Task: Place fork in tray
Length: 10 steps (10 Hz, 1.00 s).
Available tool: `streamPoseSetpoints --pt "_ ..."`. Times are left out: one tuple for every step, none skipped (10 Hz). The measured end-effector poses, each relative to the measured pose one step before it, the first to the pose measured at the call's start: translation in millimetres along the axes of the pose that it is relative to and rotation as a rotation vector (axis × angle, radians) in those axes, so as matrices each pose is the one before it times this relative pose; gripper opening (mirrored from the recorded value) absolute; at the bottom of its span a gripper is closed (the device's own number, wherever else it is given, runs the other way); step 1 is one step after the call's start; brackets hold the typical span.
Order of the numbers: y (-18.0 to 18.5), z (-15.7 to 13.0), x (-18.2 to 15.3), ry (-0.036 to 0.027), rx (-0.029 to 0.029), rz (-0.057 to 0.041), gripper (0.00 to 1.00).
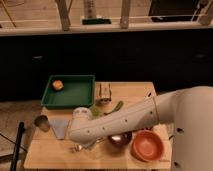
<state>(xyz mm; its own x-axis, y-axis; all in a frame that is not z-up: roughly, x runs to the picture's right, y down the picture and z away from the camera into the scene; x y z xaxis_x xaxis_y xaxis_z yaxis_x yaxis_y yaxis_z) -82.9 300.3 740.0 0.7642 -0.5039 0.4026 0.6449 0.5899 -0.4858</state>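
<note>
Wooden table (pixel 135 92), light top. Directly on it:
- back left: green tray (pixel 75 94)
- just right of the tray: small brown box (pixel 104 93), upright
- left edge: metal cup (pixel 41 121), grey cloth (pixel 60 129) beside it
- front: fork (pixel 76 148), dark bowl (pixel 120 140), orange bowl (pixel 146 145)

Gripper (pixel 85 141) low over the front left, by the fork, mostly hidden under the arm.

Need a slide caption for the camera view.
Arm stretched across the table, open gripper at the fork near the front edge; green tray behind.
</note>
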Motion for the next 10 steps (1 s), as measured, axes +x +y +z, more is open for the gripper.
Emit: streamPoseSetpoints --pt "-0.7 5.79 -1.04 -0.01875 -0.00039 0.00368 0.8" --pt "-0.73 4.8 -1.19 -0.01472 -0.00176 0.00185 0.8" --pt "-1.88 6.63 -1.05 -0.01756 -0.00257 0.00225 0.8" --pt "-1.02 6.85 -0.53 -0.01431 -0.00558 0.00284 0.8" --pt "-1.07 4.43 -0.56 -0.0091 -0.00111 0.00213 0.78" --pt "-0.54 4.57 0.11 -0.00536 -0.00347 0.00275 0.7" --pt "0.05 3.2 0.8 -0.00176 -0.00143 0.00563 0.59" --pt "-0.25 1.22 0.15 -0.00316 0.00055 0.0073 0.5" --pt "-0.12 0.76 0.01 0.0003 -0.00052 0.0026 0.4" --pt "-1.22 -1.55 0.09 0.00066 0.00434 -0.00068 0.29"
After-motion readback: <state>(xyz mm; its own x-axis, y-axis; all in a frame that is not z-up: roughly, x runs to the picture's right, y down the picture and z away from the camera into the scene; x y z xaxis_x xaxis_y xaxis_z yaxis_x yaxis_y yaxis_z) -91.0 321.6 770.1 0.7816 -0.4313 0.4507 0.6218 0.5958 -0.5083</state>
